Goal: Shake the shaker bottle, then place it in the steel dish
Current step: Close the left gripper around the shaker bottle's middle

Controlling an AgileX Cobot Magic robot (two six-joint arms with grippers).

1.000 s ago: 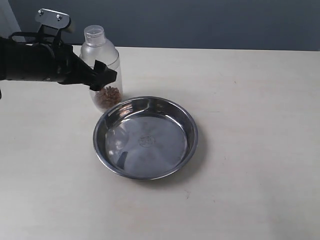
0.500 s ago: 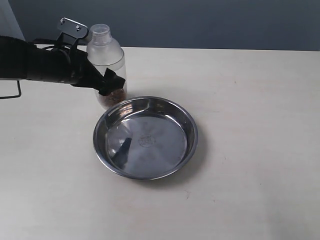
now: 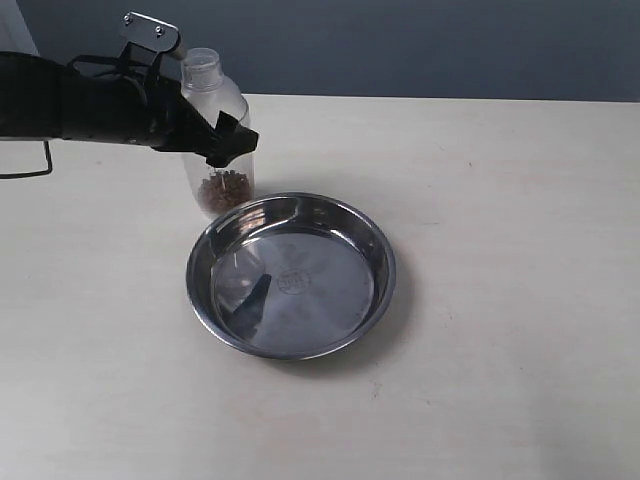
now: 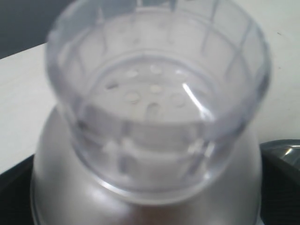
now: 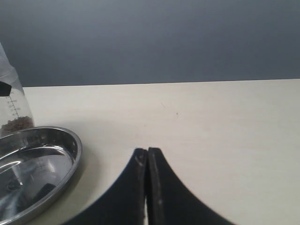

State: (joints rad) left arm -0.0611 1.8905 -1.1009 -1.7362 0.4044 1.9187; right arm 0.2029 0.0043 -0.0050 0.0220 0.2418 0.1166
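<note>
The shaker bottle (image 3: 218, 140) is clear frosted plastic with a round cap and brown granules at its bottom; it stands upright just behind the far left rim of the steel dish (image 3: 375, 300). My left gripper (image 3: 225, 140) is open around its body, coming in from the left. In the left wrist view the bottle's cap and shoulder (image 4: 157, 117) fill the picture, and the jaws show at both lower edges. The right wrist view shows my right gripper (image 5: 147, 152) shut and empty over bare table, with the steel dish (image 5: 70, 161) and the shaker bottle (image 5: 11, 112) off to one side.
The tan table (image 3: 500, 200) stretches wide to the right and in front of the dish. A dark wall runs behind the far edge. My left arm's black body (image 3: 70, 110) reaches across the far left corner.
The left gripper has pushed the bottle slightly to the right, closer to the dish's far rim. The granules have shifted inside it. The dish has not moved.
</note>
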